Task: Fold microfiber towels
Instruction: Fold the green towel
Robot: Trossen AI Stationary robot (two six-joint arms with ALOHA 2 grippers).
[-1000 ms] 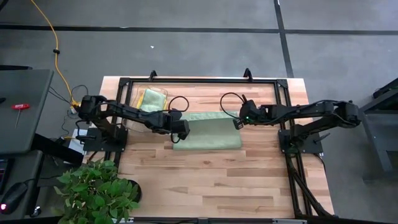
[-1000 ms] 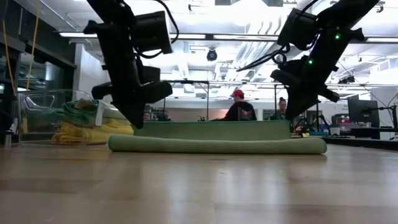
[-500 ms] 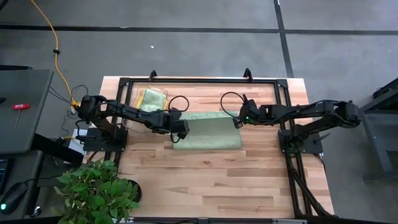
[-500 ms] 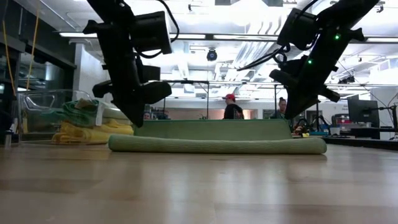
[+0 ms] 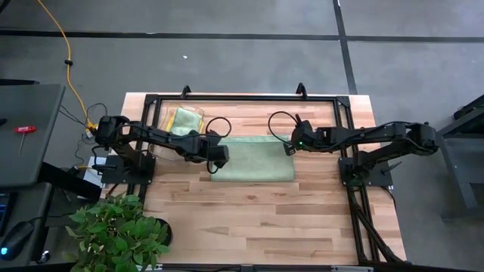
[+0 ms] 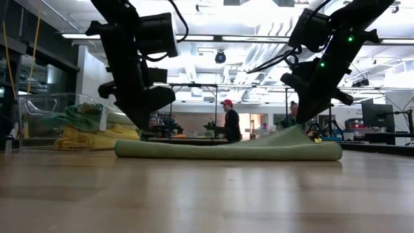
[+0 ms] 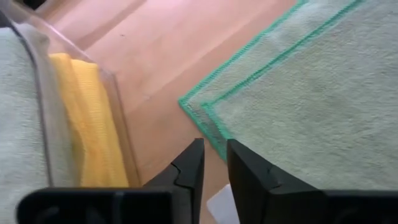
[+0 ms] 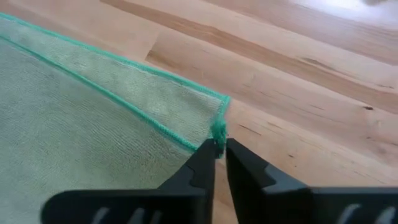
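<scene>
Sage green towel folded on table mid-span, long axis running arm to arm. Left gripper just off its near corner, jaws slightly apart, empty. Right gripper pinching opposite corner. Versus a second ago: left corner dropped, raised back edge now sagging toward left.

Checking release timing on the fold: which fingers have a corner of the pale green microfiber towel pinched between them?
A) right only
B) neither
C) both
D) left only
A: the right gripper pinches the corner of the pale green microfiber towel; the left gripper has nothing between its fingers, the towel corner lying flat just ahead.
</scene>
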